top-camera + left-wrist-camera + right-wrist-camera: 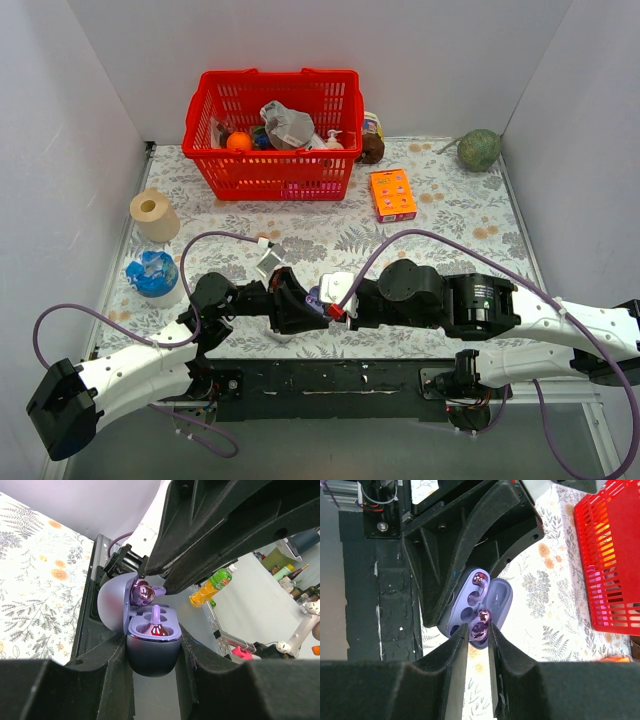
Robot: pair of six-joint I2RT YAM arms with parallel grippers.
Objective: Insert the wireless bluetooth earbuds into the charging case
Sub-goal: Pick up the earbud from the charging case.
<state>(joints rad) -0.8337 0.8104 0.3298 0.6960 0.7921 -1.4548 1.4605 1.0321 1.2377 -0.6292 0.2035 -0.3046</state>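
The charging case is lavender, hinged open, with its lid tipped back. My left gripper is shut on the case body and holds it above the table's near edge. One purple earbud sits in a socket. My right gripper is part open at the other earbud, right at the case's free socket and touching its rim. The same earbud shows in the left wrist view against the lid. In the top view the two grippers meet at the case.
A red basket full of items stands at the back. An orange box, a green ball, a paper roll, a blue-and-white object and a small white object lie on the floral cloth.
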